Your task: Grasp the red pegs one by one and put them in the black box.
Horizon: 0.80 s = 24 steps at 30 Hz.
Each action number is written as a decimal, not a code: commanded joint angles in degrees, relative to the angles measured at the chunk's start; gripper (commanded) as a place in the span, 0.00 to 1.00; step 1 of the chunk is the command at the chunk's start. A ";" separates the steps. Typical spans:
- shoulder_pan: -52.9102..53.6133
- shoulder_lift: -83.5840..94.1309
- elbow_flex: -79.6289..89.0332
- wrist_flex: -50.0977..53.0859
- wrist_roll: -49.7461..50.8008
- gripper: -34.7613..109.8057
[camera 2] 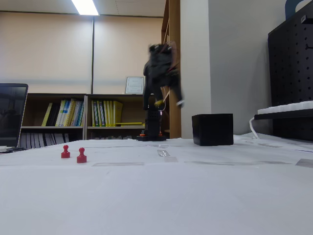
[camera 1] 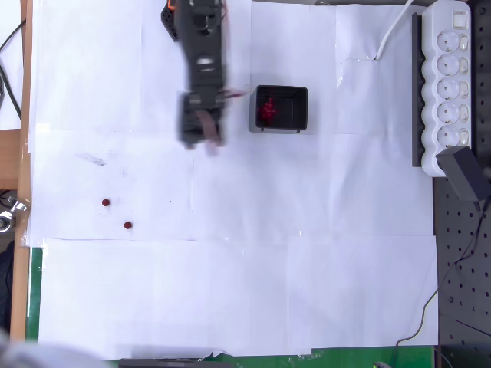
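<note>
A cluster of red pegs (camera 1: 267,111) lay in the black box (camera 1: 301,98) at upper centre, two remained at lower left (camera 1: 106,202), and the blurred tool's (camera 1: 209,138) state was unclear.

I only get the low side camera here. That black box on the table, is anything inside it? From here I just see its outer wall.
Observer: Yes. In the overhead view the black box holds a cluster of red pegs on its floor.
Operator: And the two red pegs left on the table, are they close to the box?
Observer: No. From above, those two pegs lie far to the picture's left of the box and lower down.
Operator: Is the claw over the box?
Observer: No. From above, the blurred claw is just left of the box, not over it.
</note>
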 commanded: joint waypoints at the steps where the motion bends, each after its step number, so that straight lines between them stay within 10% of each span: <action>1: 7.82 -2.99 -6.15 -19.07 2.37 0.40; 24: 16.00 32.96 -1.85 -71.02 -5.45 0.40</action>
